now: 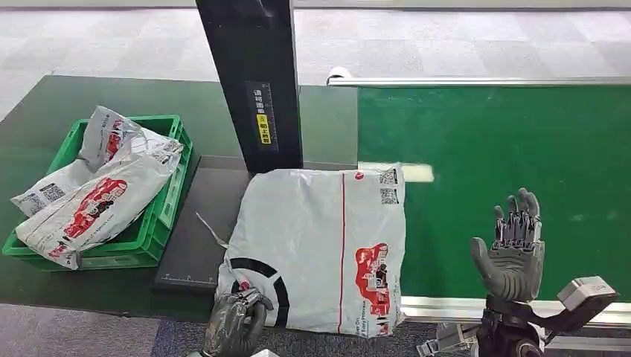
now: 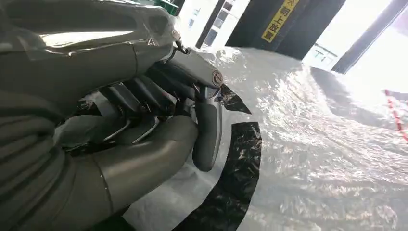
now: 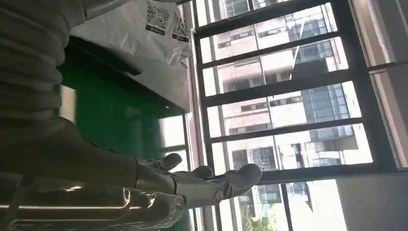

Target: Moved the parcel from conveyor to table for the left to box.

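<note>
A large white parcel [image 1: 320,245] with red print and a black ring mark lies flat, mostly on the dark table plate [image 1: 201,238], with its right edge over the green conveyor belt [image 1: 506,149]. My left hand [image 1: 234,323] is at the parcel's near left corner, and its fingers [image 2: 144,96] and thumb [image 2: 207,130] curl around the film of the parcel [image 2: 312,144]. Over the belt's near edge, to the right of the parcel and apart from it, my right hand [image 1: 513,249] stands upright with its fingers [image 3: 211,180] spread and holds nothing.
A green crate [image 1: 160,216] at the left holds two white parcels [image 1: 89,197]. A black upright post [image 1: 253,82] rises just behind the parcel. Metal rails [image 1: 476,80] run along the belt's far and near sides.
</note>
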Motion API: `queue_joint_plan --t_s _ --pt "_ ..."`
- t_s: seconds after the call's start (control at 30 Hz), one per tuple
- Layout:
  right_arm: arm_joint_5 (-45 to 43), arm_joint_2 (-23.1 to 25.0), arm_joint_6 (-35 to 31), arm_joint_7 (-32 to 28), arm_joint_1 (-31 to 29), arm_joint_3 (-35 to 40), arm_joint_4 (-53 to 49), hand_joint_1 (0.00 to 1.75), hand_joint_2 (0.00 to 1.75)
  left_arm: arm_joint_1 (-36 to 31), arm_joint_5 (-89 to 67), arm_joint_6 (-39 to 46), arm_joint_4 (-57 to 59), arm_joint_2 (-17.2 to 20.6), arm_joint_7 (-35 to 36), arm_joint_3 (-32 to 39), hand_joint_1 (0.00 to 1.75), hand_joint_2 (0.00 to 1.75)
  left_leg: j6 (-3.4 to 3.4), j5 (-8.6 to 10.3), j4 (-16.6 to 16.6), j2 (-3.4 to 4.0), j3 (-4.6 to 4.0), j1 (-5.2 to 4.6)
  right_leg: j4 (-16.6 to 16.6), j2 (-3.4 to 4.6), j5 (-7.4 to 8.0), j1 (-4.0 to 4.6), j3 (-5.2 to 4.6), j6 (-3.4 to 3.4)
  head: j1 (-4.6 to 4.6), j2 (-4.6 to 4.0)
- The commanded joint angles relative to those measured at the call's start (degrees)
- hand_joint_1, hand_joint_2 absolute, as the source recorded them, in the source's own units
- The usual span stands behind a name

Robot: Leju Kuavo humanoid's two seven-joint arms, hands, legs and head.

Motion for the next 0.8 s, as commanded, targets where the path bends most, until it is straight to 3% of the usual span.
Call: queue_joint_plan --t_s 0.03,0.47,0.73,0.8 --pt "-0.41 -0.84 -0.24 0.27 -0.06 0.04 2.22 0.00 1.75 -1.07 0.94 0.05 2.46 0.91 -0.31 -1.22 1.75 1.75 0.01 0.00 -0.08 -0.06 0.11 0.01 -0.11 0.01 0.01 0.01 0.13 0.01 0.00 0.00" --pt "-0.25 0.32 -0.25 0.69 -0.62 -0.20 1.67 0.00 1.75 -0.98 7.31 0.05 -2.13 2.27 -0.98 -0.83 1.75 1.75 0.00 0.00 -0.04 0.00 0.04 0.01 -0.04 0.06 0.02 0.00 0.04 -0.01 0.00 0.00" --pt "0.64 0.86 0.00 0.38 0.09 0.10 2.28 0.00 1.75 -0.10 12.81 -1.46 -21.12 3.26 -2.41 2.22 1.75 1.75 -0.01 -0.02 0.04 -0.04 -0.05 0.06 0.00 0.03 0.00 0.05 -0.03 -0.01 0.00 0.00" --pt "0.64 0.86 0.00 0.38 0.09 0.10 2.28 0.00 1.75 -0.10 12.81 -1.46 -21.12 3.26 -2.41 2.22 1.75 1.75 -0.01 -0.02 0.03 0.00 -0.02 0.05 -0.01 0.05 0.01 0.05 -0.01 -0.01 0.00 0.00"
